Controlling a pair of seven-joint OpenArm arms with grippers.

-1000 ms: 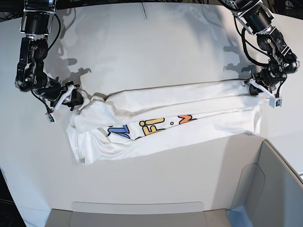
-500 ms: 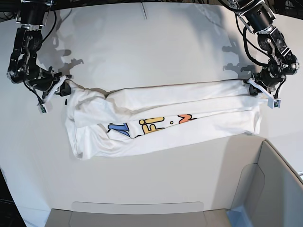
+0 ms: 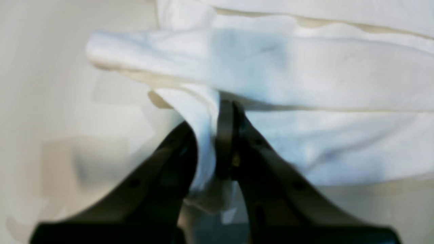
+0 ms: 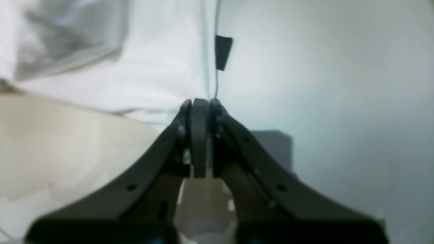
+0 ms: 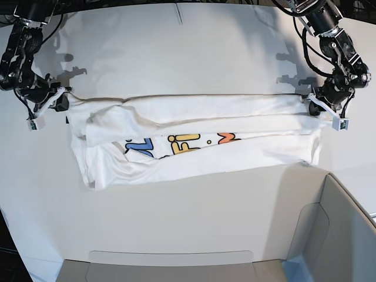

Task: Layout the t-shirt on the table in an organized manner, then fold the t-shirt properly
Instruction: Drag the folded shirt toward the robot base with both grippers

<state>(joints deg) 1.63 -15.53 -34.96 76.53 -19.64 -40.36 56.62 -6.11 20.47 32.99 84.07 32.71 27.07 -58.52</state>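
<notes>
Now, at the left of the base view, my right gripper has swung out further left and toward the far side than it was a second ago, dragging the shirt's end with it. Its jaws, partly apart a second ago, are pinched together on a thin edge of the t-shirt, and in its wrist view the fabric runs straight up from the gripper tips, with a small black label just beyond them.

Across the middle, the cloth that sagged in a slanted, bunched roll now spans nearly level between both grippers, its far edge drawn into a taut line. More of the blue, yellow and orange print shows. The near layers are folded over and creased, especially at the left end, resting on the table.

At the right, my left gripper has barely moved; it is clamped on a fold of the shirt, which stands between its fingers.

I judge the stretch has worked as 1 step of the layout, but the shirt is doubled lengthwise, so it needs opening out flat before any fold.
</notes>
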